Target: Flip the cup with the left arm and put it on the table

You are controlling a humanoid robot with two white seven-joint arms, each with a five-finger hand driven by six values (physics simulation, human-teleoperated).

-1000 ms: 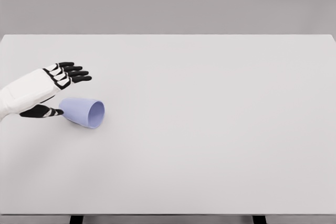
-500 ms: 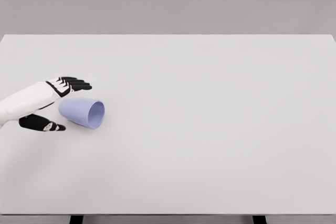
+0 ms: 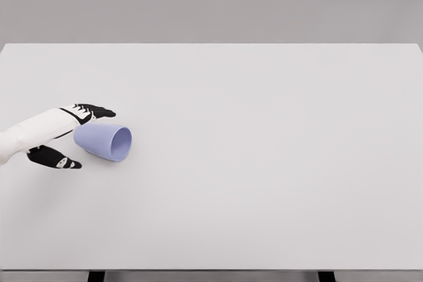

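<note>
Pale blue cup (image 3: 104, 141) lies on its side at the white desk's (image 3: 264, 163) left, mouth facing right, while the left hand (image 3: 63, 133) brackets its base, fingers above, thumb below, open and holding nothing; closing round it seems next

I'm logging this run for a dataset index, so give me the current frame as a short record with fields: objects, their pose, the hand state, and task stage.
surface: white table
object: lavender cup, lying on its side, mouth facing right and toward the camera
left hand: at the cup's closed end, fingers extended above it, thumb below; no closed grasp
right arm: not visible
task stage: cup not yet gripped or flipped
</note>
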